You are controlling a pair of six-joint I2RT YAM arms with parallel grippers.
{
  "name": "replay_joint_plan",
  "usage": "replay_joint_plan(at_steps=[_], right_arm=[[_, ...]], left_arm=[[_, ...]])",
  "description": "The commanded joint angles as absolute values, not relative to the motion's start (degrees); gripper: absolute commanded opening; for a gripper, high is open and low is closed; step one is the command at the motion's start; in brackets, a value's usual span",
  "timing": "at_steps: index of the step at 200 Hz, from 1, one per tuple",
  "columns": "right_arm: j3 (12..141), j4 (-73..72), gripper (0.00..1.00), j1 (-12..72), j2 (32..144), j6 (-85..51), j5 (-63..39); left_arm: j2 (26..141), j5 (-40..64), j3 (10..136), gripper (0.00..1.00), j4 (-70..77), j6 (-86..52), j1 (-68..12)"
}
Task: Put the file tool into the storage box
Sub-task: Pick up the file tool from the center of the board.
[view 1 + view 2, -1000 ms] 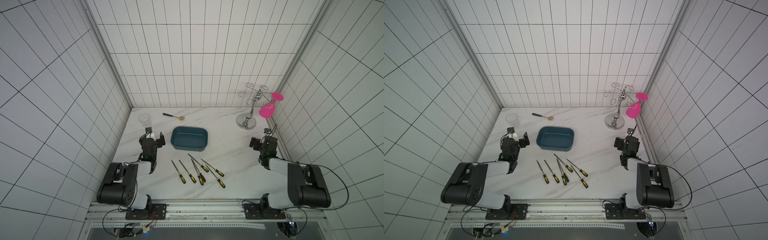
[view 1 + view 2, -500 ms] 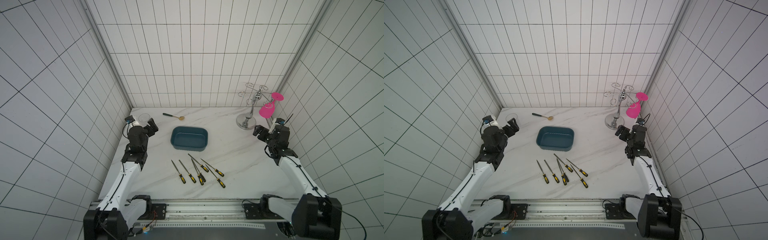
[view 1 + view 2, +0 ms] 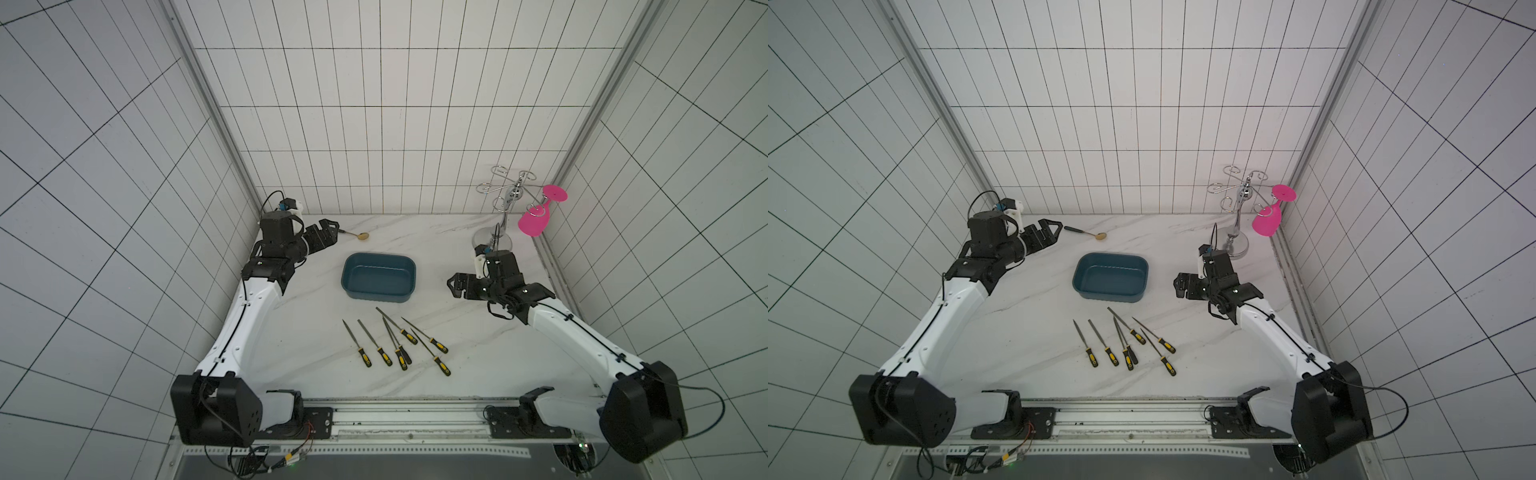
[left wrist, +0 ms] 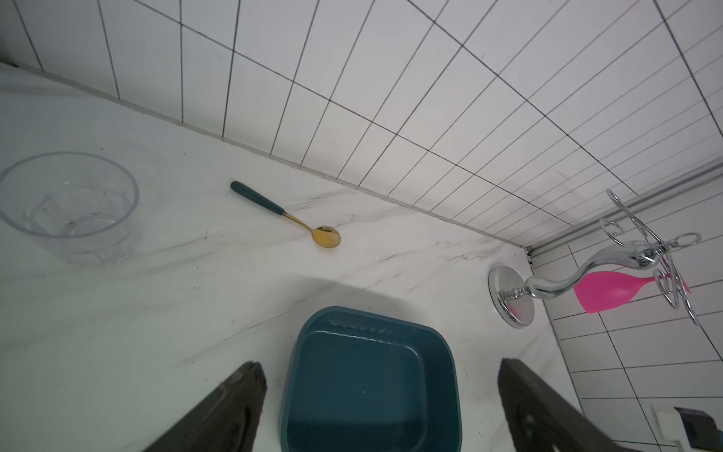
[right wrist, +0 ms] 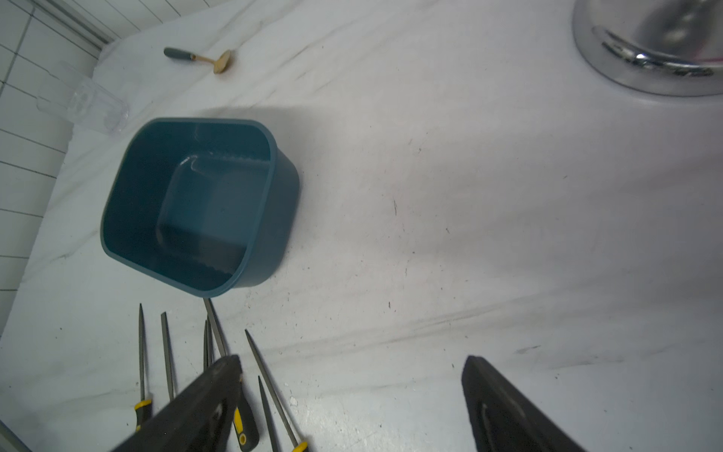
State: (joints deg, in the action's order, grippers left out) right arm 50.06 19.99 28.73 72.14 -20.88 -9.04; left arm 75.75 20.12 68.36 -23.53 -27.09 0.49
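The file tools (image 3: 439, 345) are lying loose on the bench (image 3: 316, 324), just in front of the empty storage box (image 3: 376, 296); none is sitting inside yet. I am counting six or seven, since two in the middle are overlapping. Also standing around are one spoon (image 4: 285, 214), one clear cup (image 4: 70, 207) and one pink glass (image 3: 534, 222) hanging on one metal rack (image 4: 508, 295). Each file is looking light, stiff and thin, and its bare blade is probably slippery, so I am judging the yellow-black handle the better place to take hold. The left fingers (image 4: 219, 411) and the right fingers (image 5: 195, 411) are both standing spread wide, holding nothing.
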Motion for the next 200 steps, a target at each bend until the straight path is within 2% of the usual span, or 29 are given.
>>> replay_joint_plan(at_steps=[1, 35, 63, 127, 149, 200], right_arm=[[51.7, 27.4, 0.89, 33.5, 72.5, -19.9, -4.7], [51.3, 32.9, 0.87, 42.5, 72.9, -19.2, 1.0], [51.2, 37.5, 0.84, 48.0, 73.5, -20.0, 7.5], [45.6, 38.5, 0.79, 54.5, 70.0, -22.6, 6.1], [43.2, 36.6, 0.74, 55.9, 70.0, -24.0, 6.2], [41.7, 30.7, 0.73, 56.1, 75.6, -24.7, 5.9]], left_arm=[[75.9, 26.4, 67.5, 0.96, -25.0, -29.1, 2.4], [72.4, 26.3, 63.7, 0.98, -21.7, -30.1, 2.5], [71.4, 32.1, 58.0, 0.98, -15.7, -33.8, 3.9], [75.3, 36.3, 60.0, 0.98, -17.1, -37.7, 8.0], [75.2, 36.7, 59.8, 0.98, -16.4, -38.2, 9.0], [75.9, 37.0, 59.4, 0.98, -16.3, -38.8, 9.0]])
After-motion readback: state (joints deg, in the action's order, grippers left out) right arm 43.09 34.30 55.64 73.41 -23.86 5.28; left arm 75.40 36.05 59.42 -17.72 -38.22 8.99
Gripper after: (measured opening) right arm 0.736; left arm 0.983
